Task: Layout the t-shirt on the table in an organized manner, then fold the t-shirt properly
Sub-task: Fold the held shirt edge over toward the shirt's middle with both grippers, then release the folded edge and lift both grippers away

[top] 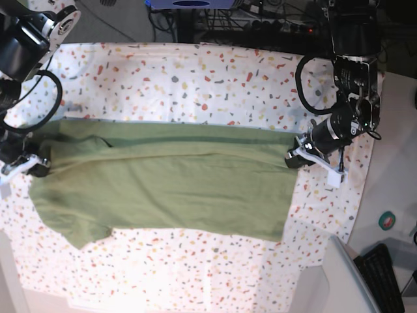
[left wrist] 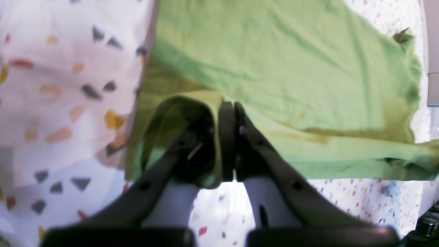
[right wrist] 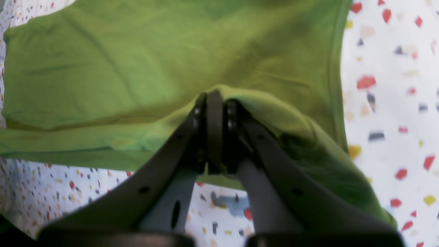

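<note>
The left gripper point(left wrist: 229, 137), a pair of dark grey fingers on white mounts, has its jaws pressed together on a fold of the olive-green, soft cotton short-sleeved t-shirt point(left wrist: 274, 68). A loop of cloth bulges beside its fingertips. The right gripper point(right wrist: 215, 130) is likewise clamped tight, with a ridge of the same cloth bunched over its tips.

In the base view the left gripper point(top: 301, 155) sits at the right end of the garment and the right gripper point(top: 29, 163) at the left end, so the two grips lie at opposite ends of one long edge. That placement looks chosen to keep the edge taut between the arms. The fabric runs as a straight, raised fold along the far side (two layers seem to overlap there, though how deep the overlap goes is hard to tell).

The t-shirt point(top: 169, 182) lies lengthwise across the middle of the large table covered in white cloth flecked with red, orange, yellow and grey point(top: 195, 72), with one sleeve poking out at its near left corner. By the look of it, a lengthwise fold is under way rather than finished, and the near edge lies slightly askew.
</note>
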Motion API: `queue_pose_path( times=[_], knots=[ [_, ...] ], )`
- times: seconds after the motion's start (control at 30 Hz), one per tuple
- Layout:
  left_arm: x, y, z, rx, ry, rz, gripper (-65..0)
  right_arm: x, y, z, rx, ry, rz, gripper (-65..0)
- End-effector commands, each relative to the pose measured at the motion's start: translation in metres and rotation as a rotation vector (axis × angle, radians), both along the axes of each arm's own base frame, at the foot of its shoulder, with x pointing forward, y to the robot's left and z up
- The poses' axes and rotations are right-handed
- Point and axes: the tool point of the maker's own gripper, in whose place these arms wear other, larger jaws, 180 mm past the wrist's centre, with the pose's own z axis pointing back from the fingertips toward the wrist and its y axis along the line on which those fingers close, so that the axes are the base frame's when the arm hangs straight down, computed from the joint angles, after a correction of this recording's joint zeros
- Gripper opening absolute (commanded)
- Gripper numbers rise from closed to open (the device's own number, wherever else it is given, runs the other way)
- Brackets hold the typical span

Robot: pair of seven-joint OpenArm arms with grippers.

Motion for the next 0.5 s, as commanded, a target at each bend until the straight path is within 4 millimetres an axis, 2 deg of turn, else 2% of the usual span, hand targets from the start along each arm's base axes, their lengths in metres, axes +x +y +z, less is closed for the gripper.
queue_pose_path(
  times=[0.0,0.3,0.47],
  knots=[
    [0.013,0.006,0.016,0.003,-0.058,0.011,-65.0,0.015,-0.007,0.019,-0.017,-0.070,-0.006,-65.0],
    [0.020,0.010,0.021,0.008,-0.097,0.042,-65.0,0.020,-0.009,0.021,-0.007,-0.070,-0.047,-65.0],
    [0.019,0.017,0.013,0.015,-0.062,0.100,-65.0,0.019,-0.011,0.021,-0.009,-0.067,-0.052,-65.0]
  ],
)
